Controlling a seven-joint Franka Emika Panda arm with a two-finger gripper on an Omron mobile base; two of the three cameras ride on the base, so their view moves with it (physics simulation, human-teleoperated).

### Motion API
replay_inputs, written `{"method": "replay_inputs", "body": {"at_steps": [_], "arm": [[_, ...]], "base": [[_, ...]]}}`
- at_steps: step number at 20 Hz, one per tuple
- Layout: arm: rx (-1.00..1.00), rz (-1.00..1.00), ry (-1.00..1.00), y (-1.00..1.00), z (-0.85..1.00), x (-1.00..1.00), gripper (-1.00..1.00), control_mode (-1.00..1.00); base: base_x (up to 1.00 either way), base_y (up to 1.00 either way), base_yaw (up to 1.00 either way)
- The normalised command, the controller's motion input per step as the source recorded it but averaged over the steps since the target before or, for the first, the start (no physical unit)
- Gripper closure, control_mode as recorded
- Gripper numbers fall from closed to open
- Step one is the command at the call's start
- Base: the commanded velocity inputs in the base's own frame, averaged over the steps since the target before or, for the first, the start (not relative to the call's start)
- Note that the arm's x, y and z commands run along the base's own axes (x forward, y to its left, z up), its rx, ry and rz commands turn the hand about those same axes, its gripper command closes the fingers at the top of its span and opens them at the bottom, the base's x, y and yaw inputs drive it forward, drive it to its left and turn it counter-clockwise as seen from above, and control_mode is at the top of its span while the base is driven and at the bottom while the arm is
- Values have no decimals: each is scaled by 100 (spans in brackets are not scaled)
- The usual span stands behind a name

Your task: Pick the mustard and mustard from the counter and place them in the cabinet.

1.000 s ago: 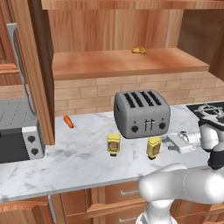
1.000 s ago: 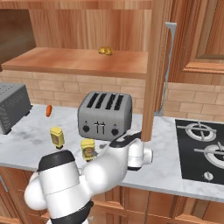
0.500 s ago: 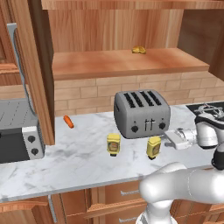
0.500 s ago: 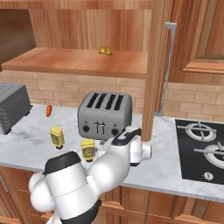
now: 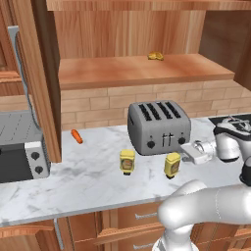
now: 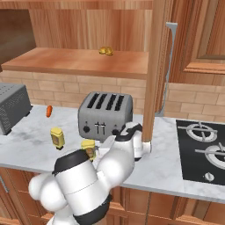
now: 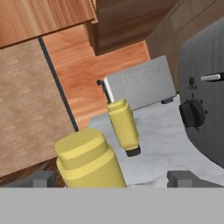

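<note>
Two small yellow mustard bottles stand on the marbled counter (image 5: 93, 179) in front of the toaster. One mustard (image 5: 127, 161) is on the left and the other mustard (image 5: 172, 164) on the right. My gripper (image 5: 185, 153) is level with the right bottle, just to its right, pointing at it. In the hand view the gripper (image 7: 113, 178) is open, and the near mustard (image 7: 87, 159) looms close between the finger tips, untouched. The far mustard (image 7: 124, 124) stands behind it. The cabinet (image 5: 142, 68) hangs above with its shelf exposed.
A grey toaster (image 5: 158, 126) stands right behind the bottles. An orange carrot (image 5: 76, 136) and a toaster oven (image 5: 19, 152) are to the left, and a stove (image 6: 204, 149) to the right. A yellow-brown lump (image 5: 156, 56) lies on the shelf. The open cabinet door (image 6: 154, 70) hangs over the counter.
My hand has slid a little to the left, closer to the right mustard. The jaws stayed open and the bottles have not moved.
</note>
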Motion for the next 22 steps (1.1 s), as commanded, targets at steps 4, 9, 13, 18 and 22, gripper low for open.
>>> {"method": "replay_inputs", "body": {"at_steps": [4, 9, 13, 18, 22], "arm": [[-5, 18, 4, -7, -7, -5, -100, -100], [-2, 18, 1, -7, -2, -9, -100, -100], [0, 1, 0, 0, 0, 0, -100, -100], [0, 0, 0, 0, 0, 0, -100, -100], [0, 0, 0, 4, 0, 0, -100, -100]], "base": [[0, 0, 0], [0, 0, 0], [0, 0, 0], [0, 0, 0], [0, 0, 0]]}}
